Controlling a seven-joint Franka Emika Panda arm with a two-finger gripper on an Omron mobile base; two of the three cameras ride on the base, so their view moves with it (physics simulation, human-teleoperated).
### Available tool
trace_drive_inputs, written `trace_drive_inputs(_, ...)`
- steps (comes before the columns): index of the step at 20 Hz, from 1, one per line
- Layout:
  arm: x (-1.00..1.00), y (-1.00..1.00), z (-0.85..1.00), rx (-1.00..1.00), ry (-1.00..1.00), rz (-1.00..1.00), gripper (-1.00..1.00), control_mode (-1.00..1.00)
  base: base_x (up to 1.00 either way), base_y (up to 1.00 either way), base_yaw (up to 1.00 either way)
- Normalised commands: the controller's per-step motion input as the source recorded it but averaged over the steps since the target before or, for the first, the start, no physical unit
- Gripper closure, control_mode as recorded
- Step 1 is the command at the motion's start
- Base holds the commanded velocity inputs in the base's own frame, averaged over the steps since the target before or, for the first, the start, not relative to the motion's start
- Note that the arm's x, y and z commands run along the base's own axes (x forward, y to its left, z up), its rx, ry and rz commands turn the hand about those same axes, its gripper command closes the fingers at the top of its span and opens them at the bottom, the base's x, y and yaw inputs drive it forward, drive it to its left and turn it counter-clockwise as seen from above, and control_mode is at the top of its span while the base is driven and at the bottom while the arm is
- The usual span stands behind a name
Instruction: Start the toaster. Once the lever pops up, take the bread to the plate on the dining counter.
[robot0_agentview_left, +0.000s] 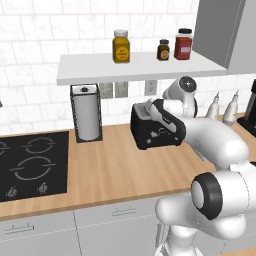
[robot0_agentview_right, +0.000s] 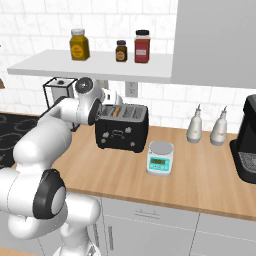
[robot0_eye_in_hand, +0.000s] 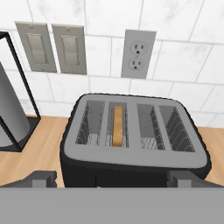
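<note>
My pincer (robot0_eye_in_hand: 112, 178) hangs with its jaws wide apart, holding nothing, just above the front edge of the black toaster (robot0_eye_in_hand: 131, 151). The toaster stands on the wood counter (robot0_agentview_right: 200, 172) against the tiled wall. The bread (robot0_eye_in_hand: 117, 126) stands upright in its second slot from the left; the other slots beside it are bare wire.

Kitchen scale (robot0_agentview_right: 160, 158) (beside toaster)

Bread (robot0_agentview_right: 116, 111) sits in black toaster (robot0_agentview_right: 121, 128) slot.
</note>
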Motion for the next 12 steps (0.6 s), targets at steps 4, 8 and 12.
trace_drive_inputs(4, 0.00, 0.00, 0.00, 0.00, 0.00, 0.00, -1.00, -1.00, 0.00, 0.00, 0.00)
trace_drive_inputs(8, 0.00, 0.00, 0.00, 0.00, 0.00, 0.00, -1.00, -1.00, 0.00, 0.00, 0.00)
trace_drive_inputs(12, 0.00, 0.00, 0.00, 0.00, 0.00, 0.00, -1.00, -1.00, 0.00, 0.00, 0.00)
